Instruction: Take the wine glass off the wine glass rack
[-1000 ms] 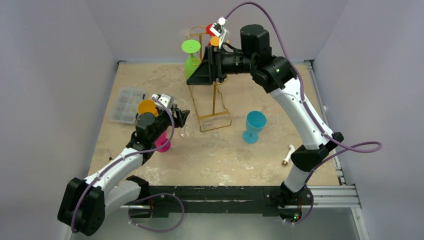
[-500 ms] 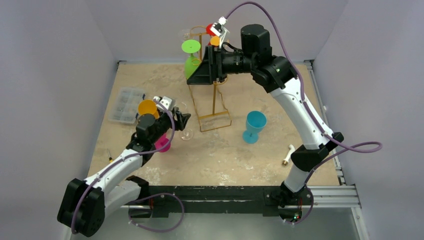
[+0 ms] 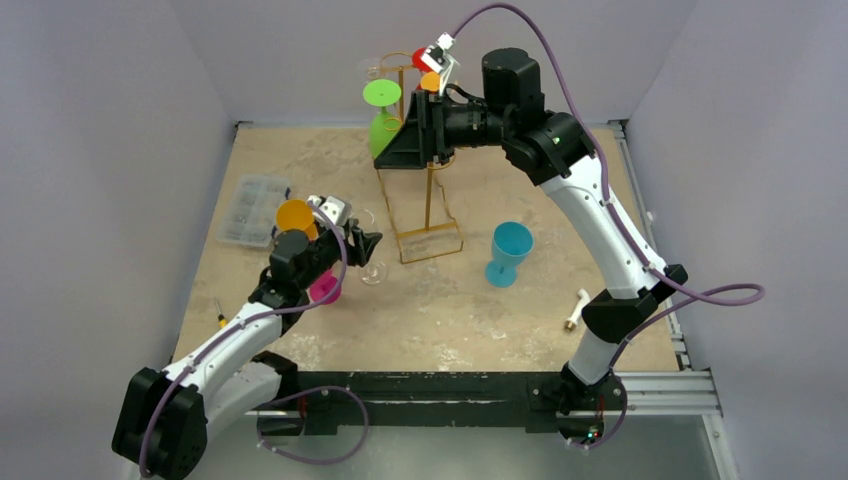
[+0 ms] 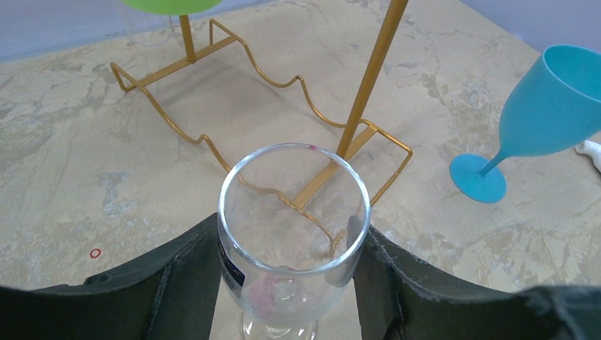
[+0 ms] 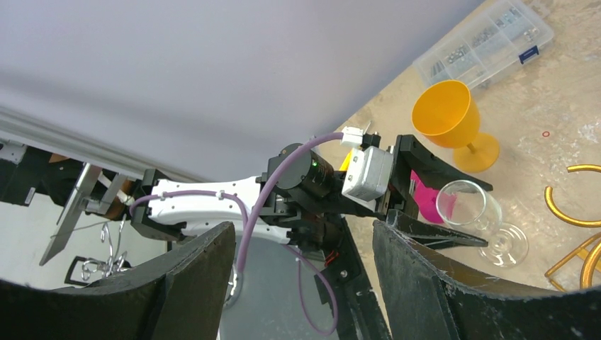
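Observation:
A clear wine glass stands upright just left of the gold wine glass rack's base, its foot at or just above the table. My left gripper is shut on its bowl, one finger pressing each side. The same glass shows in the right wrist view. My right gripper is raised beside the rack's top, next to a green glass hanging upside down. Its jaws stand open with nothing between them. Red and orange glass feet sit on other hooks.
A teal glass stands right of the rack. An orange glass and a pink one sit beside the left arm. A clear parts box lies at the left, a small white piece at the right.
The left arm has shifted a little toward the near side, carrying the clear glass with it. The right arm has stayed still.

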Available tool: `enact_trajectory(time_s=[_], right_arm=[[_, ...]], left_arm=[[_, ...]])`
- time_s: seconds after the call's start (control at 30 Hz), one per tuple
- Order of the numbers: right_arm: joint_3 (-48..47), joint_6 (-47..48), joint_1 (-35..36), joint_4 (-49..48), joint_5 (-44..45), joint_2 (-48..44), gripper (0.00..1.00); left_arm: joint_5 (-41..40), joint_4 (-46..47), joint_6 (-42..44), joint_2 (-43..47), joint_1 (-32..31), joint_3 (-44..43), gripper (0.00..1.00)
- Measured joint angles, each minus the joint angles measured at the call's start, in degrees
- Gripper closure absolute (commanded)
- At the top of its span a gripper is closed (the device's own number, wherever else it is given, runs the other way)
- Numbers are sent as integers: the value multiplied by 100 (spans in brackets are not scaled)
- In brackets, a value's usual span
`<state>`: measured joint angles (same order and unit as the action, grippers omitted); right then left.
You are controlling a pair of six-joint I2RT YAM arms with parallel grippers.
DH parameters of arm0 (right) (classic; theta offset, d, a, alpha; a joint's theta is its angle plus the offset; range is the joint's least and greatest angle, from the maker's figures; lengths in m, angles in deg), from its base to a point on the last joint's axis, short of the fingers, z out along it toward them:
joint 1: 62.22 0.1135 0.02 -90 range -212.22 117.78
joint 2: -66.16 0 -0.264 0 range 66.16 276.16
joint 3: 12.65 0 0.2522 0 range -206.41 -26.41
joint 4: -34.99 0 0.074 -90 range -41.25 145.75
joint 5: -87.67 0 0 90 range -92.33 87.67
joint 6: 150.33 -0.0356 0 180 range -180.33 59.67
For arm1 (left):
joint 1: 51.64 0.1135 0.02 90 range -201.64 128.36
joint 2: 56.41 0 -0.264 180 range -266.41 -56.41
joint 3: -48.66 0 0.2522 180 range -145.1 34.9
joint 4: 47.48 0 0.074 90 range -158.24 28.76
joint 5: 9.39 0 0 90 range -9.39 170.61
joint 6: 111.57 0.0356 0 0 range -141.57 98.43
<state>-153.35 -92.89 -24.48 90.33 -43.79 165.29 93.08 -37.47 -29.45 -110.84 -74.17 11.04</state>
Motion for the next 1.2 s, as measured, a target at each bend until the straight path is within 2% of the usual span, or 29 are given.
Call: enact_trajectory(time_s=[0.37,0.73,0.97,1.13,1.2], right_arm=[[0,0,0,0,0,0,30],[0,-46,0,-4,0,0,29],[0,-50,0,-4,0,0,26],[48,-44,0,-4,0,-24,16],[63,-44,0,-7,-2,-31,8]], left_arm=[[92,-94,15,107,0,0,8],[81,-308,107,315,0,-2,0],[101,-890,175,739,0,-173,0],[144,-1394,293,1207,0,-498,0],[175,-1609,317,1342,0,-664,0]])
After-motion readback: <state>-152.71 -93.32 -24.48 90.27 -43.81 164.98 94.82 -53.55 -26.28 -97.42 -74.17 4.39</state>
